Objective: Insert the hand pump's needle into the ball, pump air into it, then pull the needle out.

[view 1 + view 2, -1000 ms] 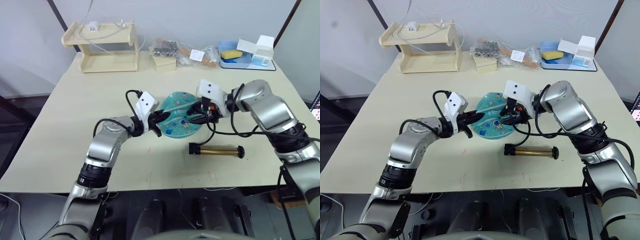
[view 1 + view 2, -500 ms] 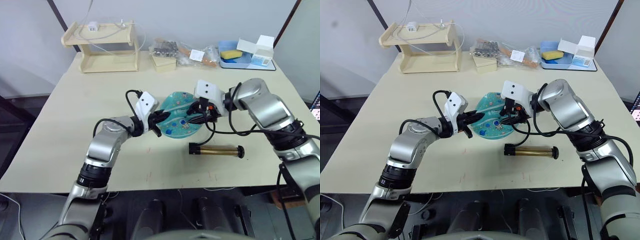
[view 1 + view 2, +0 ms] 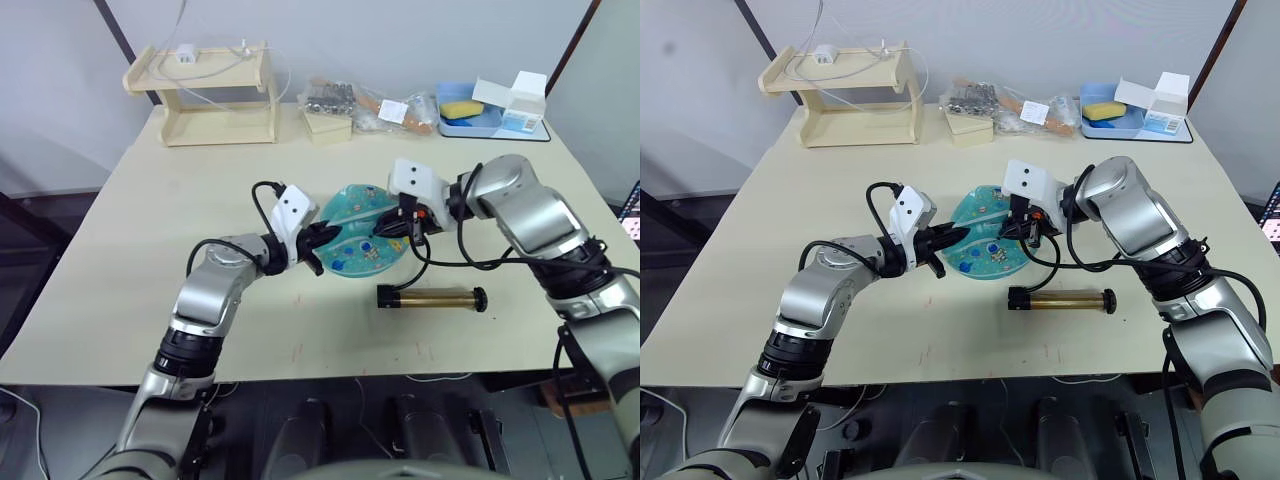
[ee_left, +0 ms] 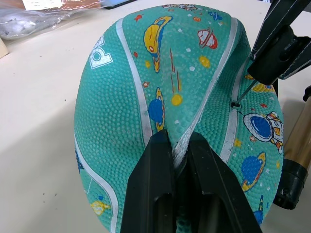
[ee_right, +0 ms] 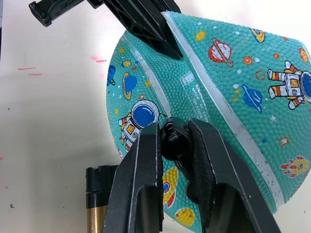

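1. Closest to the robot, the pump (image 3: 430,297) is lying flat on the table (image 3: 130,290), just in front of the ball, with nothing holding it. Its hose (image 3: 440,262) is looping up from the body toward the right gripper.

2. Next back, the ball (image 4: 160,97) is sitting mid-table looking pretty deflated. The left gripper (image 4: 177,145) is squeezed tight on a raised fold of the rubber, pinning the ball in place.

3. On the other side, the right gripper (image 5: 174,138) is clamping the little black fitting, and the needle (image 4: 243,93) is poking out of it with its tip right at the valve hole (image 4: 235,104). I can't tell how deep it's gone, if at all. My guess is we're mid-insertion, with no pumping yet.

4. What could go wrong: the needle is meeting the ball at a slant, so a push that's off the hole's line could bend it or skid it across the pebbled surface. The left grip is only on a soft fold, so a hard shove might pull the rubber free and roll the ball away. The hose also looks fairly taut in that loop, so it could be dragging the loose pump along.

5. Farthest back, a wooden rack (image 3: 205,92), some bags (image 3: 350,100) and a blue tray (image 3: 480,118) are sitting well clear.
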You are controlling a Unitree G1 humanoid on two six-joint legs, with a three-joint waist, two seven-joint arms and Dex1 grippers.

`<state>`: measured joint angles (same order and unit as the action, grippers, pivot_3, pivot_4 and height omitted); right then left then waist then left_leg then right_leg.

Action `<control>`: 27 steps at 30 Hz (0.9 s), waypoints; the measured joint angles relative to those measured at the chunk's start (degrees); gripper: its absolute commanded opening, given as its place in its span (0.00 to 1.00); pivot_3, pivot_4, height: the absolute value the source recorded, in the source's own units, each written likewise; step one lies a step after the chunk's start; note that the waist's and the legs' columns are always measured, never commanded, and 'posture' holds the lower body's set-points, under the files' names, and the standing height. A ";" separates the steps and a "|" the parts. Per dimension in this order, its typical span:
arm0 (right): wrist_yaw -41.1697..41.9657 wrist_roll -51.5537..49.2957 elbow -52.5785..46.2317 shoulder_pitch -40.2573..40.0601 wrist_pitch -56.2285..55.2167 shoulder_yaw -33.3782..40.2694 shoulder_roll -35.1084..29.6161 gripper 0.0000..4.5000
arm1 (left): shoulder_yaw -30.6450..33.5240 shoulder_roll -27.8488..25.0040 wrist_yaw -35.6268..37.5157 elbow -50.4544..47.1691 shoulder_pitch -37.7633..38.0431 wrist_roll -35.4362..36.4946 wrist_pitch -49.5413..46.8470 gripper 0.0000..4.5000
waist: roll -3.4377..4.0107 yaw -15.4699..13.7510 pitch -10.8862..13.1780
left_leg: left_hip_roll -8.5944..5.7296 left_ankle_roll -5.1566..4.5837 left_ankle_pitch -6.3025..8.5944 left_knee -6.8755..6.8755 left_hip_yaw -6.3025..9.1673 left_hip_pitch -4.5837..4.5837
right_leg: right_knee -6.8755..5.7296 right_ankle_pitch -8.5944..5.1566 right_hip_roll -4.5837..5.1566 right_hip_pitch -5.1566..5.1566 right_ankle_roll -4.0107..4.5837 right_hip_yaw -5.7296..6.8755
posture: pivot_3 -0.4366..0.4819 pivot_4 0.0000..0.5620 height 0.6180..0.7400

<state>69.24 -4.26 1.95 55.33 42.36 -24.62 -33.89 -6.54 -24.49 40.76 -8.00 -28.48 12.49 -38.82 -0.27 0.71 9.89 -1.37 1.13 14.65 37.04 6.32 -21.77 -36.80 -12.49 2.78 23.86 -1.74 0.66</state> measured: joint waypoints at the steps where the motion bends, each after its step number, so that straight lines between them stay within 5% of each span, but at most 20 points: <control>1: -0.09 0.45 -0.42 0.13 0.15 -0.46 -0.02 0.06 | -0.01 0.00 0.00 0.04 0.00 0.00 0.03 0.00 | 0.01 0.02 0.00 | 0.00 0.00 0.00 0.01 -0.01 0.00 | -0.01 0.00 0.00 0.00 0.00 -0.01 | 0.48 0.27 1.00; 11: -2.96 8.15 -6.11 4.05 6.07 -9.67 0.71 0.06 | 0.07 0.03 -0.37 0.76 -0.12 0.02 0.06 0.00 | -0.02 0.18 -0.09 | 0.00 -0.12 0.07 0.16 0.02 0.07 | -0.12 -0.01 -0.02 -0.06 -0.05 -0.01 | 0.48 0.27 1.00; 27: -5.90 15.50 2.31 3.72 1.59 -13.70 7.41 0.06 | -0.05 -0.01 -2.04 2.61 -0.30 -0.07 -0.87 0.00 | -0.30 1.28 -0.95 | 0.03 -0.16 0.10 0.08 -0.14 1.02 | -0.23 -0.14 -0.05 -0.76 -0.25 -0.14 | 0.48 0.27 1.00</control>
<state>63.34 11.25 4.26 59.05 43.94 -38.31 -26.48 -6.59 -24.50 38.72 -5.39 -28.78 12.42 -39.69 -0.57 1.99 8.94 -1.34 0.96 14.75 37.12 6.18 -20.75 -37.04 -12.63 2.73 23.10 -1.99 0.52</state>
